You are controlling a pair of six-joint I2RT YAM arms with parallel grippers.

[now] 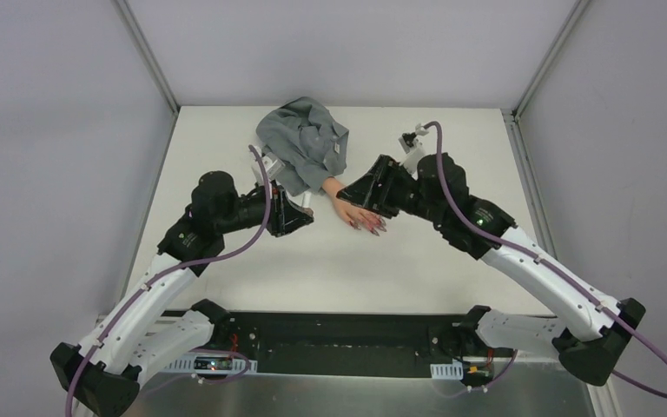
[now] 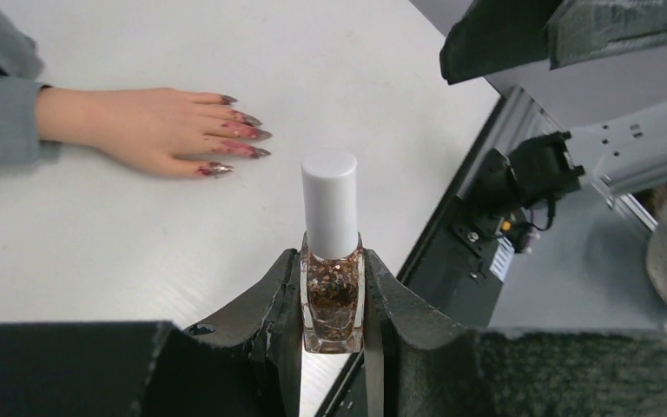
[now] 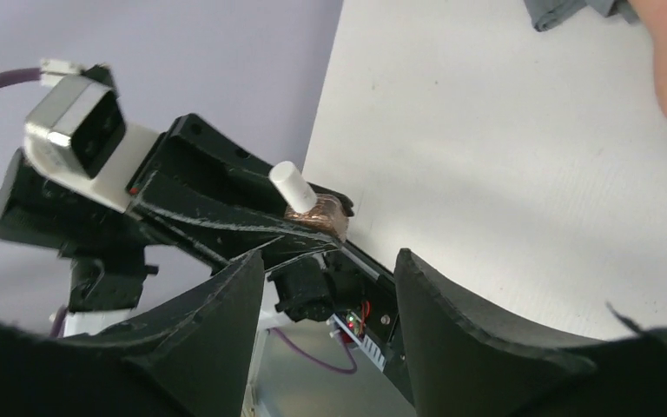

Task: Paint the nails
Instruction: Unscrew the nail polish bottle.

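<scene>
Top external view gave us the white tabletop (image 1: pixel 313 269) with both arms reaching in over it. At its far middle lay a crumpled grey sleeve (image 1: pixel 304 143), and a peach fake hand (image 1: pixel 352 211) stretched out of it, palm down, fingers pointing towards the near right. The left gripper (image 1: pixel 300 213) sat just left of that hand. The right gripper (image 1: pixel 360 193) hung high above the hand.

On the left wrist view we saw the left gripper (image 2: pixel 333 278) with its jaws clenched on the glass body of a polish bottle (image 2: pixel 333 300), which stood upright between them. The right wrist view showed the right gripper (image 3: pixel 330 278) with its jaws released, nothing between them, facing the bottle from some way off.

The white cap (image 2: pixel 329 204) was still seated on the bottle, and no brush was out. The nails (image 2: pixel 247 135), long, pointed and dark purplish-red, lay flat on the tabletop beyond the bottle, apart from both grippers.

We judged the work barely begun: the bottle was in hand, but the cap had yet to come off and every nail waited for its stroke. Whether any nail already carried fresh polish, we could not tell.
</scene>
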